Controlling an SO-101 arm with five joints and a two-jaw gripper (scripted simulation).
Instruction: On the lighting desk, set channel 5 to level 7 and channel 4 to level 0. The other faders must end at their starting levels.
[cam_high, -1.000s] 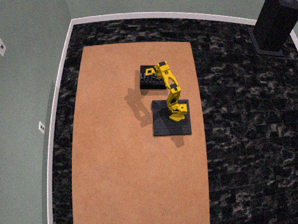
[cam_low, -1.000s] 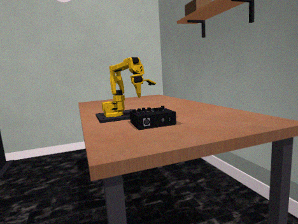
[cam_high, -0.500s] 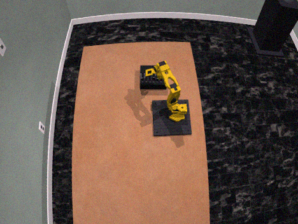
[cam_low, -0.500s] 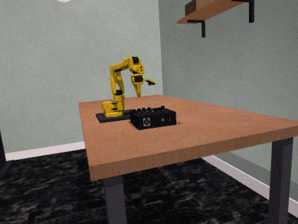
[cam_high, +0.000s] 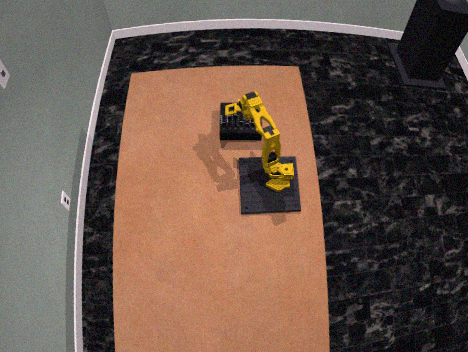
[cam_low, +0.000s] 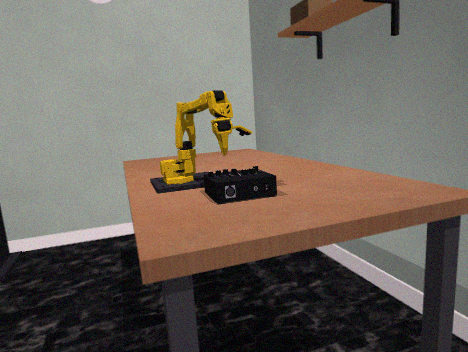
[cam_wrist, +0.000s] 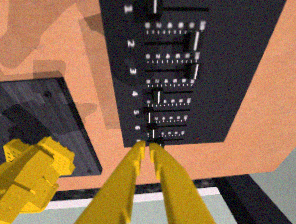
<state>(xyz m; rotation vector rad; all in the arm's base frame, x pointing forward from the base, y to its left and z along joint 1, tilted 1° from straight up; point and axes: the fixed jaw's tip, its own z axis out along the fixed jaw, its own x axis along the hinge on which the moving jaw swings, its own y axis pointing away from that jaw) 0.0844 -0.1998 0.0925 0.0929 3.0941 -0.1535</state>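
The black lighting desk (cam_high: 239, 122) sits on the wooden table; it also shows in the exterior view (cam_low: 241, 184) and the wrist view (cam_wrist: 187, 70). Its channels are numbered down the left side in the wrist view. The channel 4 fader (cam_wrist: 158, 96) and the channel 5 fader (cam_wrist: 149, 117) both sit near the left end of their slots. The faders of channels 2 and 3 sit far to the right. My yellow gripper (cam_wrist: 146, 146) is shut and empty. It hangs above the desk, over its edge by channel 6.
The arm's dark base plate (cam_high: 270, 185) lies right beside the desk. A tall black box (cam_high: 430, 40) stands on the floor past the table's far corner. A wall shelf (cam_low: 340, 15) hangs high above.
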